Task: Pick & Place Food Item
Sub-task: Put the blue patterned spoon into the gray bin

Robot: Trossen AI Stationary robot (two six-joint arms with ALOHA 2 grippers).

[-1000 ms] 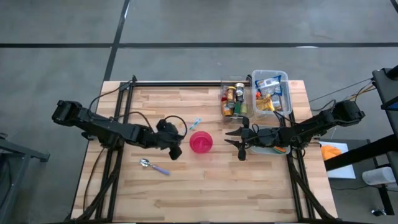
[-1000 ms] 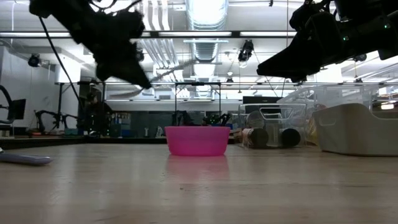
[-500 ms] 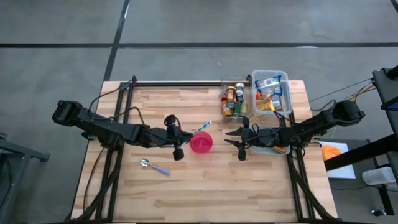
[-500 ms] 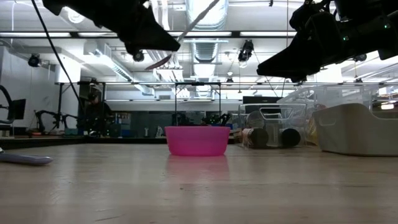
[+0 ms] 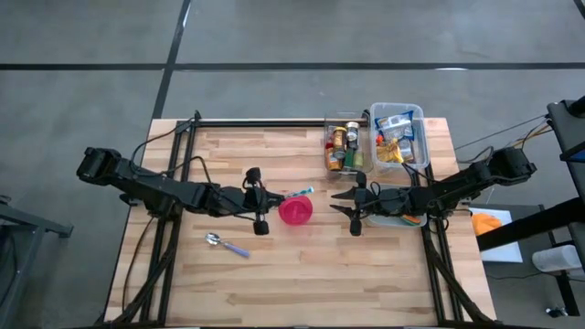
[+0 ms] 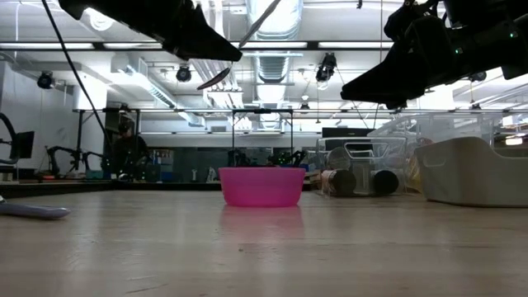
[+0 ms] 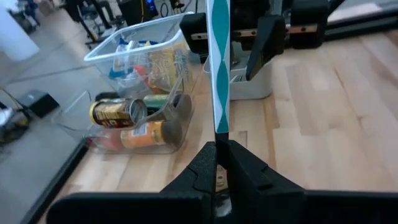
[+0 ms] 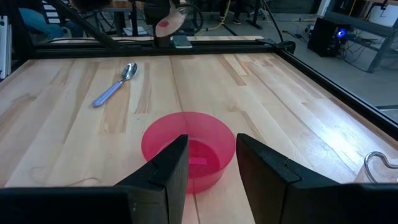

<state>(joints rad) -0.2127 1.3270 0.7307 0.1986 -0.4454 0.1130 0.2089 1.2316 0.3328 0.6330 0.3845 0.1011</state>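
Table is carrying everything here, one wooden top with two arms reaching in from its sides. Two clear bins are sitting at its far right edge: the bigger tub is holding soft packets, and the narrower tray is holding cans and jars lying on their sides; at least two cans are showing in the left wrist view. That is where the food is waiting, with none of it in a claw yet.

One white tub is sitting under the right arm. One pink bowl is standing mid-table between the claws.

The left claw is hovering just beside the bowl, clamping tight on a striped spoon near its neck, with the handle reaching out over the bowl. The right claw is hanging on the bowl's other side, jaws partly parted and holding nothing.

A second spoon is lying loose on the table, so two spoons in all.

As for handling, the packets are likely light, crinkly and easy to crush, so pinching an upper edge is looking safest. The cans are probably stiff, smooth and prone to rolling, so gripping across the middle of the body is looking best.
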